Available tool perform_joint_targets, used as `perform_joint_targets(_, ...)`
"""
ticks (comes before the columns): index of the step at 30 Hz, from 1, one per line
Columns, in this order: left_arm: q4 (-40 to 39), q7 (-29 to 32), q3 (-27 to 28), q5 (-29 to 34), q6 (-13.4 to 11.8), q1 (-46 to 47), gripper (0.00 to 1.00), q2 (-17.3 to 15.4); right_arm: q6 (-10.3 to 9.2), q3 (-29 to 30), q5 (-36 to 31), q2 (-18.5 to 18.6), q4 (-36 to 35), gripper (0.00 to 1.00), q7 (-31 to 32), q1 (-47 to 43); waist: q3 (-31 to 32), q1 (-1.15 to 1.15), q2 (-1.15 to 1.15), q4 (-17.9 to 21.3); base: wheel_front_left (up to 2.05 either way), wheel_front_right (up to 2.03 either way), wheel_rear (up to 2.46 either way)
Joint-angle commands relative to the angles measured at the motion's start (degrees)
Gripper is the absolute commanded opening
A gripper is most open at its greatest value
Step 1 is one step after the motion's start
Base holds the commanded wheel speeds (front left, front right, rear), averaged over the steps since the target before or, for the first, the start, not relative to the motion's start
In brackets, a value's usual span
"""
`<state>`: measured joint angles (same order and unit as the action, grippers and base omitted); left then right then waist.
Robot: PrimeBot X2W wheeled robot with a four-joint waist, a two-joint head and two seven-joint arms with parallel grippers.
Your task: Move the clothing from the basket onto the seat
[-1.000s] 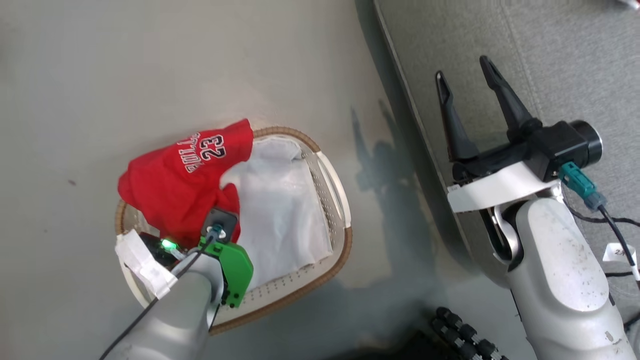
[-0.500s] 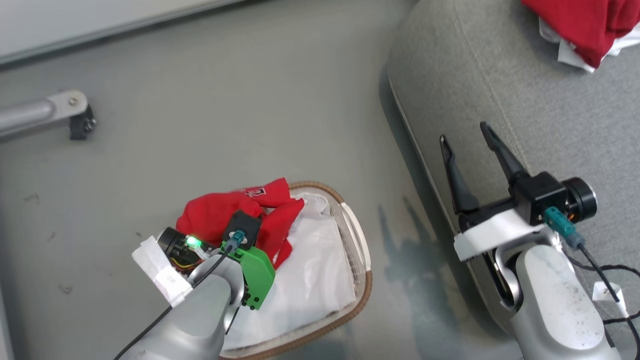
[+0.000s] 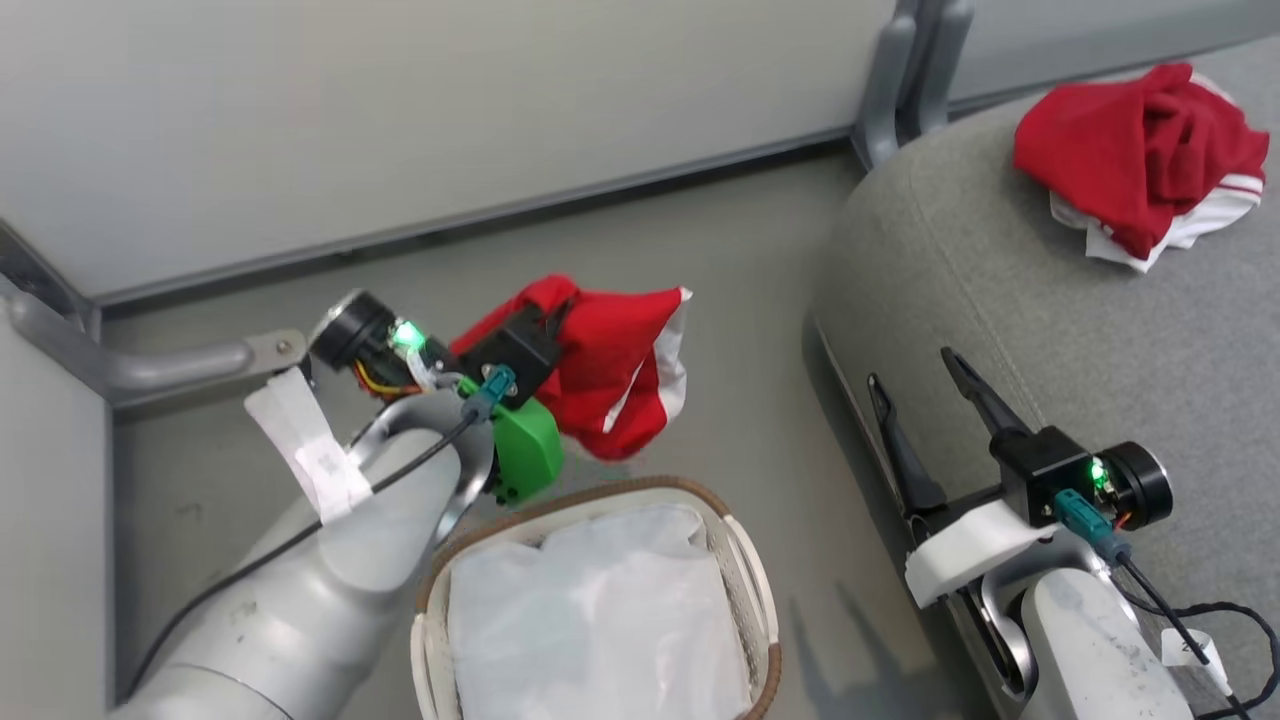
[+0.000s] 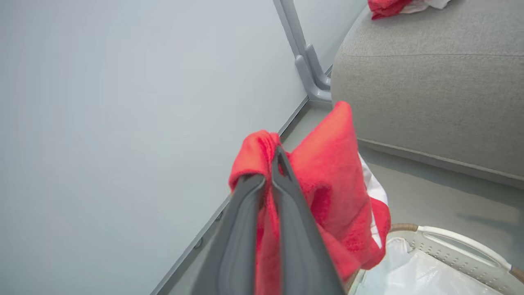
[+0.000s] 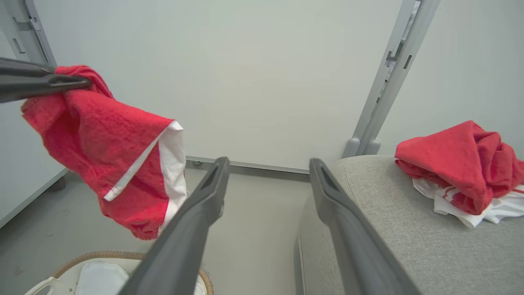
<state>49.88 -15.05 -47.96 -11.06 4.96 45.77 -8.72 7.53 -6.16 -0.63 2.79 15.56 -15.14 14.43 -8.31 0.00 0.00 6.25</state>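
My left gripper is shut on a red jersey with white trim, which hangs in the air beyond the basket's far rim and left of the seat. The jersey droops below the left fingers. The white basket with a brown woven rim holds a white liner. A second red and white garment lies crumpled on the grey seat. Over the seat's left edge my right gripper stands open and holds nothing.
A pale wall runs behind the floor. A grey metal post stands at the seat's far corner and a grey frame leg lies on the floor at the left. Bare grey floor separates basket and seat.
The camera has tilted up. My left gripper has lifted the red jersey out of the basket, leaving the liner in it. The right gripper stays open by the seat.
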Motion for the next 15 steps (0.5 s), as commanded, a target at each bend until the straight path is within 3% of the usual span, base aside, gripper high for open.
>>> perform_joint_targets(1,-1.63,0.03,-0.14,0.28,0.34,1.78,0.00,-1.22,-0.08,-0.27,-0.52,0.20,0.27,1.00,-0.01,-1.21,5.34,0.00,0.00,-1.72,0.00,0.00,0.00)
perform_joint_targets(6,-7.39,2.24,-0.28,0.98,0.85,5.90,0.00,-3.75,-0.08,-1.23,-0.48,0.20,0.48,1.00,-0.01,-1.43,7.71,0.00,0.00,-1.65,0.00,0.00,0.00)
perform_joint_targets(15,-15.69,5.77,1.93,0.13,-0.46,10.60,0.00,-7.62,-0.08,-5.07,0.36,0.19,0.06,1.00,-0.01,1.12,8.64,0.00,0.00,-1.24,0.00,0.00,0.00)
